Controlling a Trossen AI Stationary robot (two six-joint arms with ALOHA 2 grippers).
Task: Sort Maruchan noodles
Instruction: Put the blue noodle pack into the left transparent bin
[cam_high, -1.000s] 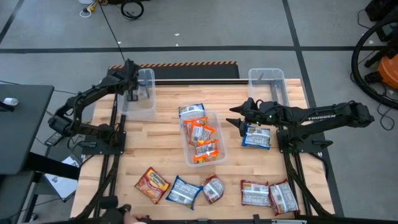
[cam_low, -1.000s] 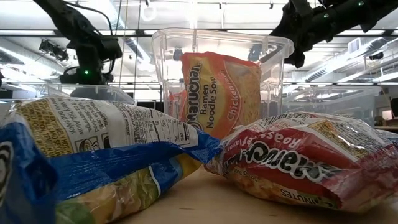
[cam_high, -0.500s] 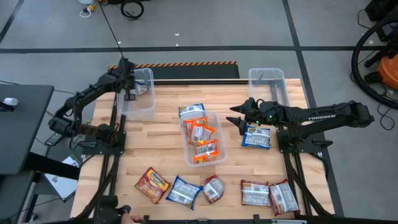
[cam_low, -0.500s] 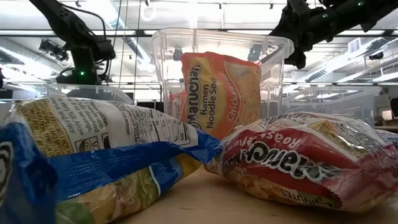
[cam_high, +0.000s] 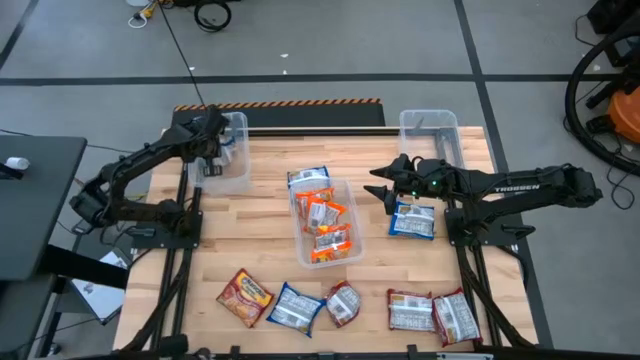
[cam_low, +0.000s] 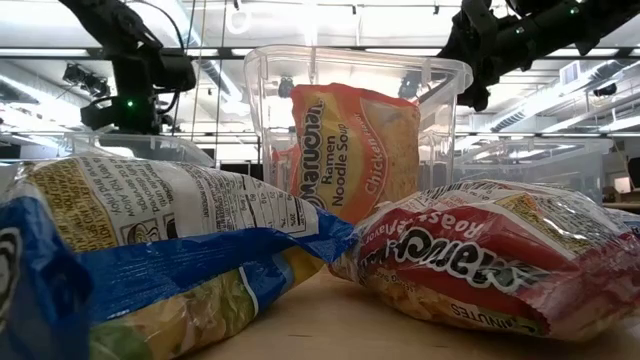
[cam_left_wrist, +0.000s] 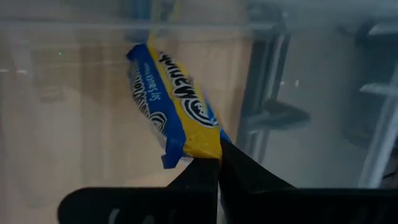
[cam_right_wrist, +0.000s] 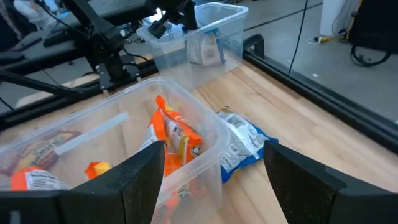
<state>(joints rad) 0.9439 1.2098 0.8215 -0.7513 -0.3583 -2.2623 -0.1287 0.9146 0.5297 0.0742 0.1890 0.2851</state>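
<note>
sorting status: one bin filled, one blue packet in hand, most packets still loose

the workspace is a light wooden tabletop (cam_high: 270, 250) on a grey concrete floor. the landmark for all positions below is the centre bin (cam_high: 326, 222), a clear plastic bin in the middle of the tabletop.

sorted so far
- the centre bin holds the orange packets (cam_high: 322, 213), several of them stacked along its length.
- the left bin (cam_high: 228, 150), at the far left corner from the centre bin, has the left gripper (cam_high: 212, 145) over it. the left wrist view shows its fingers (cam_left_wrist: 205, 174) closed, pinching one corner of a blue and yellow packet (cam_left_wrist: 176, 109), which hangs inside the clear walls.
- the right bin (cam_high: 430, 133), at the far right corner from the centre bin, shows no packet inside, as far as can be seen.

still to sort
- one blue packet (cam_high: 309, 177) touches the far end of the centre bin.
- a second blue packet (cam_high: 413, 221) lies to the right of the centre bin, beneath the right arm.
- the front row (cam_high: 340, 305), nearer the camera side than the centre bin, holds dark red and blue packets spread across the tabletop.

right arm
- the right gripper (cam_high: 385, 183) hovers just right of the centre bin with its fingers spread wide and nothing between them.

assessment
- roughly the first third appears complete; the blue and dark red groups remain largely unsorted.
</note>
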